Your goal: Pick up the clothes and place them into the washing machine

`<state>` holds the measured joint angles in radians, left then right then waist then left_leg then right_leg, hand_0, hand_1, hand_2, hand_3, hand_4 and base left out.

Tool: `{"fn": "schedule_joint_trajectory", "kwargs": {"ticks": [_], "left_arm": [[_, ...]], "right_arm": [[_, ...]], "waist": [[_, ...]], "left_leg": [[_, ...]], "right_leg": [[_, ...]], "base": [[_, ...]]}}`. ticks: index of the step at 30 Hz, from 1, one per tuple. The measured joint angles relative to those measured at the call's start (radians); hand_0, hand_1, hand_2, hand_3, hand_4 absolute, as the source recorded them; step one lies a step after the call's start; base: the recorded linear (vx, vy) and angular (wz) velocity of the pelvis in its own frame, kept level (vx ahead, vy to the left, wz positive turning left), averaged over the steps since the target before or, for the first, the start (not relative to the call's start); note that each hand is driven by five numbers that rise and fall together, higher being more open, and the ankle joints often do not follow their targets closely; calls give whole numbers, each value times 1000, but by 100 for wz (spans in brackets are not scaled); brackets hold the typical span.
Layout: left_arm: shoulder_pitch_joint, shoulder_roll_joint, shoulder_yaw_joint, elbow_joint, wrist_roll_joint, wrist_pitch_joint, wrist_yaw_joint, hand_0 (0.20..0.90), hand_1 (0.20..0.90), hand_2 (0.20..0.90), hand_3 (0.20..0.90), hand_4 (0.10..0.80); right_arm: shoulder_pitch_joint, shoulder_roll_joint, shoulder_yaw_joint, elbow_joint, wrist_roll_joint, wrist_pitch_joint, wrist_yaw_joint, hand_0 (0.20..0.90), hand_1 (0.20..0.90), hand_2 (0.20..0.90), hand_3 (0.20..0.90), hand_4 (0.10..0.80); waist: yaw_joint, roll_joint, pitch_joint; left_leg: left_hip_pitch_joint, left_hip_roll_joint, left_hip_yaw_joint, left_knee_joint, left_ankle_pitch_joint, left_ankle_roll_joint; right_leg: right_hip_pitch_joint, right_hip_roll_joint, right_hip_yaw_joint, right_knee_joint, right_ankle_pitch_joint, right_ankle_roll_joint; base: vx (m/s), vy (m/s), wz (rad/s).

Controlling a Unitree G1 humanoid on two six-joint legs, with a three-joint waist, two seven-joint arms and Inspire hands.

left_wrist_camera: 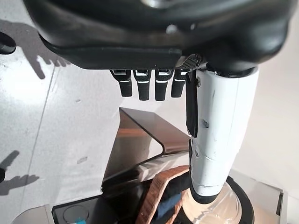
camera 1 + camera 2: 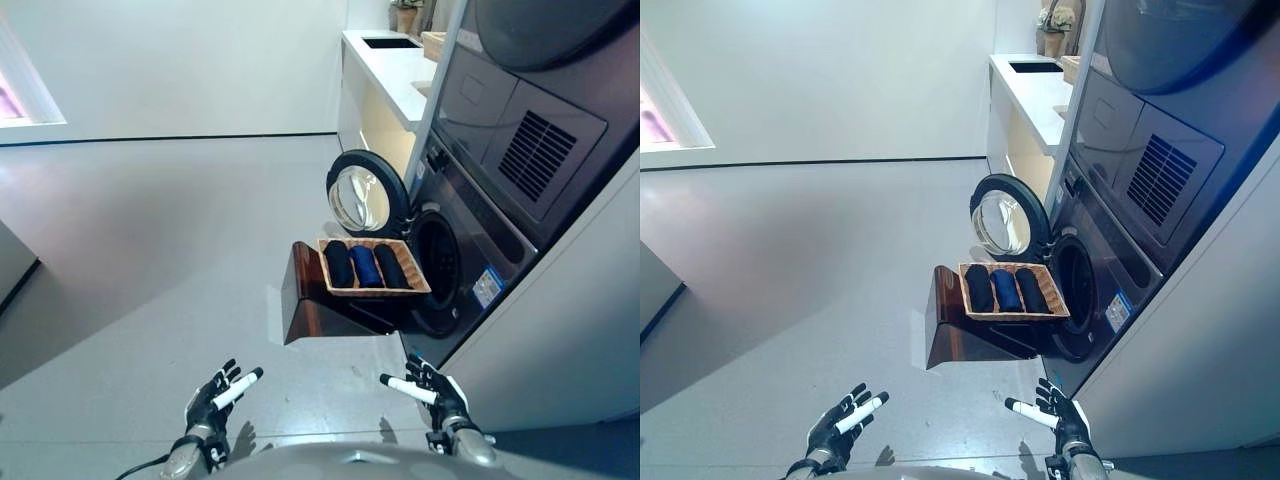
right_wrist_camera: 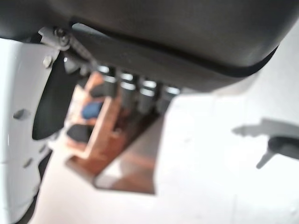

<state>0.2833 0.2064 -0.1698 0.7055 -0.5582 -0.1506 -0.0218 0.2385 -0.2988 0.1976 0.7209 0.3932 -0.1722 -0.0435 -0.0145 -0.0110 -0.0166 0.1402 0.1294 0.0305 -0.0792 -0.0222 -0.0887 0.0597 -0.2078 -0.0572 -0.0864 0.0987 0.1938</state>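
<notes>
A shallow wicker basket (image 2: 420, 283) rests on a low dark brown box (image 2: 310, 300) beside the washing machine (image 2: 470, 240). It holds rolled clothes: dark rolls (image 2: 340, 263) on both sides and a blue roll (image 2: 366, 266) between them. The machine's round door (image 2: 362, 196) stands open, showing the dark drum (image 2: 436, 262). My left hand (image 2: 215, 398) is open and empty, low over the floor, well short of the box. My right hand (image 2: 435, 392) is open and empty near the machine's front corner. The basket also shows in the right wrist view (image 3: 100, 135).
A white counter (image 2: 395, 65) with a sink runs behind the machine, with a plant pot (image 2: 405, 17) at its far end. A second appliance (image 2: 540, 110) is stacked above the washer. Grey floor (image 2: 150, 250) stretches to the left.
</notes>
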Motion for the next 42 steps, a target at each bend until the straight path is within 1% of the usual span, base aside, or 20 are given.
{"fn": "schedule_joint_trajectory", "kwargs": {"ticks": [5, 8, 11, 14, 17, 21, 23, 24, 25, 27, 29, 31, 33, 34, 36, 38, 39, 40, 41, 42], "left_arm": [[-23, 0, -8, -1, -5, 1, 1, 900, 900, 900, 900, 800], [-14, 0, -8, -1, -6, 1, 2, 900, 900, 900, 900, 800], [-19, 1, -8, -1, -6, 1, 6, 900, 900, 900, 900, 800], [-27, 7, -8, -2, -3, 1, 8, 900, 900, 900, 900, 800], [-33, 8, -9, -3, 0, 1, 9, 900, 900, 900, 900, 800], [-50, 9, -7, -2, 1, 1, 17, 900, 900, 900, 900, 800], [-69, 5, -7, -1, 1, 1, 21, 900, 900, 900, 900, 800], [-97, 0, -5, 11, 1, 1, 21, 900, 900, 900, 900, 800], [-114, -7, -5, 14, 1, 4, 23, 900, 900, 900, 900, 800], [-125, -11, -7, 8, 4, 7, 20, 900, 900, 900, 900, 800], [-121, 16, 0, 8, 8, 6, 24, 900, 900, 900, 900, 800], [-114, 38, 3, 7, 8, 9, 25, 900, 900, 900, 900, 800], [-93, 44, 4, 9, 5, 13, 30, 900, 900, 900, 900, 800], [-83, 51, 3, 9, 5, 14, 31, 900, 900, 900, 900, 800], [-60, 44, 7, 11, 5, 13, 35, 900, 900, 900, 900, 800], [-44, 50, 10, 12, 5, 13, 34, 900, 900, 900, 900, 800], [-46, 32, 10, 23, 5, 15, 35, 900, 900, 900, 900, 800], [-47, 5, 2, 21, 5, 15, 33, 900, 900, 900, 900, 800], [-44, -19, -5, 20, 6, 15, 27, 900, 900, 900, 900, 800], [-44, -43, -6, 18, 7, 15, 20, 900, 900, 900, 900, 800]], "right_arm": [[-6, -3, -1, -1, 0, 0, -1, 900, 900, 900, 900, 800], [-5, -3, 0, 0, -1, 0, 1, 900, 900, 900, 900, 800], [-8, -3, -3, 3, 1, 0, -2, 900, 900, 900, 900, 800], [-7, -1, -3, 4, 4, 0, -4, 900, 900, 900, 900, 800], [-10, 0, -4, 5, 10, 0, -5, 900, 900, 900, 900, 800], [-42, 4, -6, 11, 10, 1, -5, 900, 900, 900, 900, 800], [-60, 5, -15, 11, 10, 0, -6, 900, 900, 900, 900, 800], [-72, 3, -23, 12, 11, 0, -7, 900, 900, 900, 900, 800], [-82, -3, -27, 12, 12, -1, -7, 900, 900, 900, 900, 800], [-84, -9, -38, 11, 17, 1, -9, 900, 900, 900, 900, 800], [-70, 7, -30, 11, 21, 1, -3, 900, 900, 900, 900, 800], [-72, 12, -32, 9, 23, 1, -2, 900, 900, 900, 900, 800], [-82, 11, -35, 8, 25, 0, -2, 900, 900, 900, 900, 800], [-81, 10, -37, 8, 27, 0, -4, 900, 900, 900, 900, 800], [-77, 13, -34, 10, 27, 3, -4, 900, 900, 900, 900, 800], [-66, 28, -34, 12, 26, 5, -5, 900, 900, 900, 900, 800], [-52, 26, -39, 17, 26, 8, -8, 900, 900, 900, 900, 800], [-38, 14, -43, 18, 26, 15, -15, 900, 900, 900, 900, 800], [-19, -3, -43, 18, 26, 22, -23, 900, 900, 900, 900, 800], [-13, -23, -43, 12, 26, 21, -23, 900, 900, 900, 900, 800]], "waist": [[-4, 0, 13], [2, -4, 19], [-2, -7, 21], [-5, -7, 21], [-8, -9, 31], [-1, -8, 57], [-3, 3, 81], [-7, -2, 121], [-12, 7, 141], [-32, 36, 147], [-35, 41, 136], [-45, 36, 137], [-59, 36, 139], [-68, 39, 146], [-86, 38, 143], [-110, 9, 135], [-127, 13, 130], [-139, 30, 127], [-139, 39, 116], [-140, 48, 111]], "left_leg": [[-45, 1, -2, 31, 12, -11], [-41, -1, -9, 26, 6, -4], [-70, -22, -34, 21, 1, 4], [-95, -34, -27, 23, 4, 7], [-93, -45, -12, 6, 9, 12], [-67, -59, 20, 9, -2, 22], [-55, -68, 20, 39, -29, 43], [-75, -95, 19, 134, -70, 70], [-96, -106, 20, 196, -98, 78], [-107, -108, 4, 255, -142, 116], [-114, -105, -14, 245, -142, 140], [-116, -109, -30, 211, -134, 153], [-118, -107, -52, 175, -112, 156], [-118, -107, -65, 177, -98, 148], [-112, -105, -74, 176, -103, 127], [-76, -103, -112, 125, -104, 85], [-40, -78, -134, 85, -95, 54], [-26, -55, -148, 118, -111, 21], [-20, -50, -150, 185, -156, 5], [-10, -37, -149, 222, -185, 3]], "right_leg": [[-15, -3, -34, 2, 0, -2], [-24, -2, -19, -1, -2, -1], [-50, -14, -5, -1, 0, 4], [-77, -25, 2, 0, 6, 0], [-91, -33, 21, 4, 22, 13], [-106, -44, 16, 47, 21, 12], [-128, -53, 8, 141, 14, -6], [-156, -76, 13, 234, 5, -9], [-167, -84, 15, 285, 7, -11], [-218, -96, 16, 425, 51, -55], [-280, -73, -14, 570, -12, -94], [-274, -46, -70, 533, -76, -90], [-275, -17, -94, 415, -98, -77], [-270, -16, -91, 325, -88, -68], [-268, -20, -86, 189, -60, -19], [-247, -20, -89, 79, -38, 0], [-232, -2, -95, 84, 14, -4], [-209, 29, -104, 87, 26, -20], [-199, 43, -114, 92, 36, -35], [-184, 58, -136, 104, 40, -60]], "base": [[-39, -27, 18], [-35, 9, -4], [-5, 104, -6], [29, 173, -5], [39, 172, -11], [86, 196, -21], [92, 241, -11], [75, 224, 6], [51, 145, 17], [130, 87, 26], [276, -22, 30], [247, -83, 33], [377, -131, 18], [435, -128, 8], [267, -64, 12], [294, -87, 41], [375, -140, 66], [429, -172, 50], [322, -141, 34], [300, -170, 21]]}}
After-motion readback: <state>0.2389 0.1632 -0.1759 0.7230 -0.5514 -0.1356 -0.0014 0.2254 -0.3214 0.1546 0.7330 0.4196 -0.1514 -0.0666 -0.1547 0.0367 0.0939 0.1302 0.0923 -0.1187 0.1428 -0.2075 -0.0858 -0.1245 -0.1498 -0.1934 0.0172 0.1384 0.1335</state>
